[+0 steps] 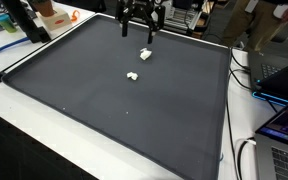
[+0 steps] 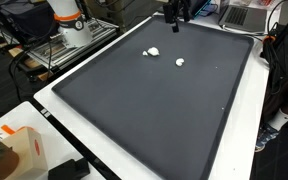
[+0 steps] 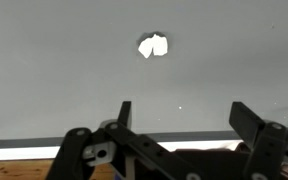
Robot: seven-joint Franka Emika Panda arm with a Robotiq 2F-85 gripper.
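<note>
- Table (image 1: 14,115): white top, carries everything else.
- Mat (image 1: 114,115): dark sheet covering most of the table; both small bits lie on it.
- Gripper (image 1: 139,33): single arm, so no question of which side is nearer. Hangs above the mat nr its far edge in both ext. views (image 2: 174,22). Jaws spread wide, nothing btw them, touching nothing. Wrist view (image 3: 184,118) shows both fingers (image 3: 124,112) w/ bare mat in the gap.
- Nearer white piece (image 1: 145,54): small, lumpy, flat on the mat, close to the gripper but clear of it, on the camera side. In wrist view (image 3: 152,46) it sits ahead of the fingertips, up-frame, not centred on the gap but closer to the line of the frame-left finger. Looks two-lobed, a bit wider than tall, so long axis approx. parallel w/ the line btw the fingers; too small to be sure.
- Second white piece (image 1: 132,76): further off, near the first, not touching it; not in wrist view.
</note>
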